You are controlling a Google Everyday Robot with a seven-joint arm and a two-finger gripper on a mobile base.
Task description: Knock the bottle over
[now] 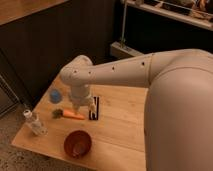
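Observation:
The bottle (34,123) is small, clear plastic with a pale cap. It stands upright near the left front corner of the wooden table (117,127). My gripper (83,107) hangs from the pale arm over the middle of the table, to the right of the bottle and apart from it. Its fingers look open, with nothing between them. It hovers high above an orange carrot (75,116).
A red-brown bowl (77,143) sits at the front edge, right of the bottle. A small blue object (55,95) stands at the back left. A black flat object (94,108) lies beside the gripper. Dark panelling and a shelf stand behind the table.

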